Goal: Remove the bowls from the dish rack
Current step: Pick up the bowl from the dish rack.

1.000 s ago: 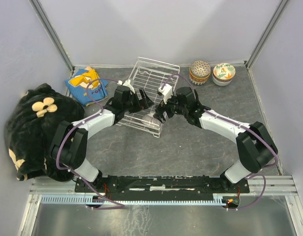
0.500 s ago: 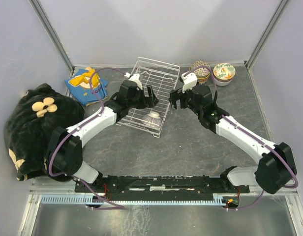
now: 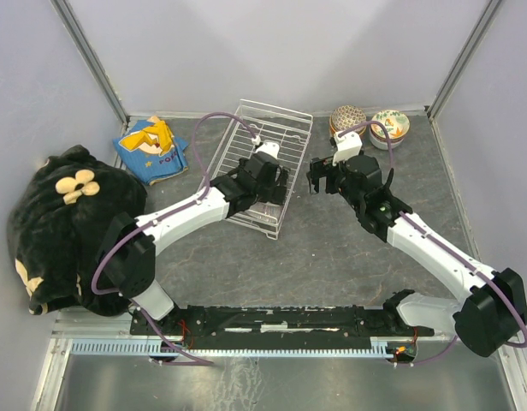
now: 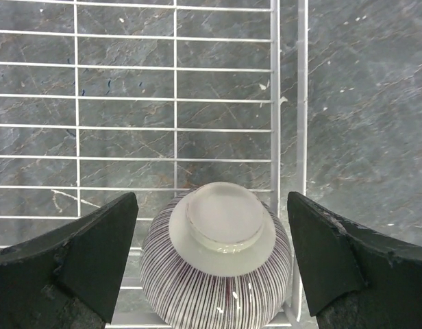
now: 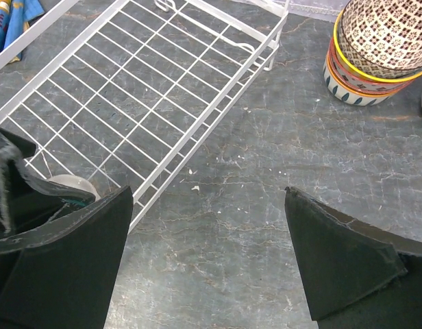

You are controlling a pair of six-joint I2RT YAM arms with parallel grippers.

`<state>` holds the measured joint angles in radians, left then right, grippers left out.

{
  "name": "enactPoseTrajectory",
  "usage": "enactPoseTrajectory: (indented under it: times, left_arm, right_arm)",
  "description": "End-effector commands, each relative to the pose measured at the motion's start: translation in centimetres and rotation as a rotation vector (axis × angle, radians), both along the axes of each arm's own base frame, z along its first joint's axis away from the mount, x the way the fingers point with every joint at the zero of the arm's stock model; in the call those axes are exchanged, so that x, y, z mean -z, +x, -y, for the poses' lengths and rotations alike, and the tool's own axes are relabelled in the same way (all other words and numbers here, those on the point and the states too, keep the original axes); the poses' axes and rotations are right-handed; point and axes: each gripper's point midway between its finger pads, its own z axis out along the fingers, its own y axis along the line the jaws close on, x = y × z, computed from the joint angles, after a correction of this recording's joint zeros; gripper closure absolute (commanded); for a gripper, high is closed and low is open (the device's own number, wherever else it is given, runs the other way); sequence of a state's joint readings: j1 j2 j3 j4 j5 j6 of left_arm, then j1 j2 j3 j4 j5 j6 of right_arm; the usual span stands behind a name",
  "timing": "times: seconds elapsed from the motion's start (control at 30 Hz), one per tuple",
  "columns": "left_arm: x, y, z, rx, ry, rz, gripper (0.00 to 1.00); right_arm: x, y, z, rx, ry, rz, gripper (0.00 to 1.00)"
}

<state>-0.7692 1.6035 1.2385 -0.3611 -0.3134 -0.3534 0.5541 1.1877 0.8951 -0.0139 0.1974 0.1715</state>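
One striped bowl (image 4: 218,267) lies in the dish rack (image 3: 276,128), upside down in the rack's near right corner, with its pale foot ring up. The left gripper (image 4: 211,199) hangs over it with the fingers spread wide, one on each side of the bowl, and nothing is grasped. The right gripper (image 5: 205,195) is just outside the rack's right side, also released and holding nothing. Two stacks of bowls (image 3: 348,124) stand beyond the rack's far right corner.

The bowl is ceramic, so I judge it stiff, a little heavy for its size, smooth under the pads and easy to chip. I think the best hold is across the round striped wall, below the foot ring, where it is widest. The rack's side wires run close to the bowl, so the finger on that side may touch them.

From above, the left gripper covers most of the bowl. In the left wrist view the bowl's rim is cut off at the bottom edge. Whether another bowl sits under the arm, I cannot tell.
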Motion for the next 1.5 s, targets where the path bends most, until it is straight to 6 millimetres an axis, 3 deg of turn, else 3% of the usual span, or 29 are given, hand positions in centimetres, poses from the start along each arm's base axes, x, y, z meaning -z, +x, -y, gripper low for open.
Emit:
enactPoseTrajectory:
  times: [0.0, 0.57, 1.47]
  left_arm:
    - [-0.3, 0.6, -1.1, -0.037, 0.149, 0.058, 0.05]
    - [0.7, 0.1, -0.5, -0.010, 0.188, 0.047, 0.13]
    - [1.4, -0.1, 0.1, 0.012, 0.190, 0.031, 0.41]
  right_arm:
    - [-1.2, 0.2, 0.1, 0.015, 0.042, 0.040, 0.00]
    - [-0.5, 0.4, -0.3, -0.007, 0.043, 0.030, 0.01]
    - [-0.3, 0.4, -0.1, -0.002, 0.044, 0.033, 0.00]
